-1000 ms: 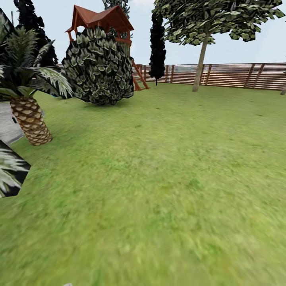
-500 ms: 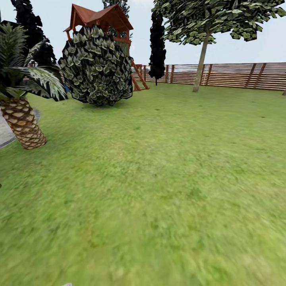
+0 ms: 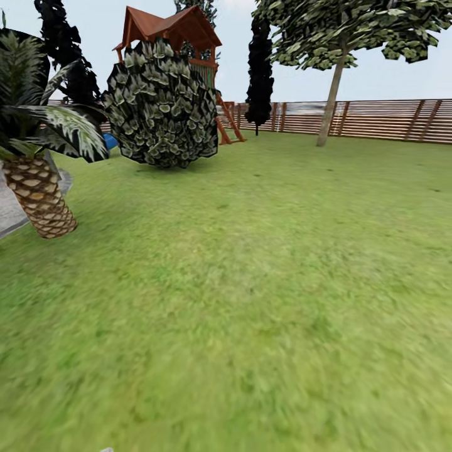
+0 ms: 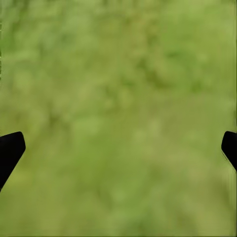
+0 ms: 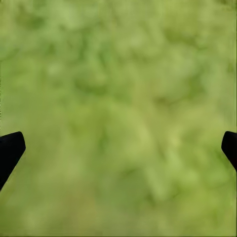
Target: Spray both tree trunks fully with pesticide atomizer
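Observation:
I am on the garden lawn. The pesticide atomizer is out of view. One tree with a blocky green crown stands far ahead on the right, its leaning pale tree trunk in front of the fence. My left gripper is open over blurred grass, its dark fingertips wide apart with nothing between them. My right gripper is open in the same way above grass, its fingertips also empty.
A palm with a scaly trunk stands close on the left beside a grey paved edge. A round leafy bush and a red-roofed play tower lie ahead. A dark cone tree and brown slat fence close the back.
The whole head view has shifted: the camera moved forward, then turned slightly left. The large frond at the lower left has left the picture. Nothing in the scene itself has moved.

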### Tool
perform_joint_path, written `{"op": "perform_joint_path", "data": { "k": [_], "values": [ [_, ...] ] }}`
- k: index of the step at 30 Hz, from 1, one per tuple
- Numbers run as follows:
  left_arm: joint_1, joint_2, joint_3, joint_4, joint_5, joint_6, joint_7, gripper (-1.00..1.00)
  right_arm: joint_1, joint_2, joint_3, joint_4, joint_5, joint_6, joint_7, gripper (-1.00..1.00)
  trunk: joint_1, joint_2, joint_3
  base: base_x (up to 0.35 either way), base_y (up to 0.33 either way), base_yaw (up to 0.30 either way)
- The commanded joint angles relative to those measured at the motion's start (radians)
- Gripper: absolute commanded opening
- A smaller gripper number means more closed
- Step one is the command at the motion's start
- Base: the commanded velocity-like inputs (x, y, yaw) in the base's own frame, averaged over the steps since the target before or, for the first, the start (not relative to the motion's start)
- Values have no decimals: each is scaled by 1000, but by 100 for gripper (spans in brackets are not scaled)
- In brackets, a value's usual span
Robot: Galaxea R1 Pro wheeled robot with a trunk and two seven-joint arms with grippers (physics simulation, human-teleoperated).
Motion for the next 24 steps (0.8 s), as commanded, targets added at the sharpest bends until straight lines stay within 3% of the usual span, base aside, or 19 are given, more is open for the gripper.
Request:
{"op": "perform_joint_path", "data": {
  "k": [1, 19, 24],
  "values": [
    [-1, 0, 2, 1, 1, -3, -1, 100, 0, 0, 0, 1, 2, -3, 0, 100, 0, 0, -1, 338, -80, 260],
    [-1, 0, 2, 1, 1, -3, -1, 100, 0, 0, 0, 1, 2, -3, 0, 100, 0, 0, -1, 338, -80, 272],
    [-1, 0, 2, 1, 1, -3, -1, 100, 0, 0, 0, 1, 2, -3, 0, 100, 0, 0, -1, 338, -80, 150]
  ]
}}
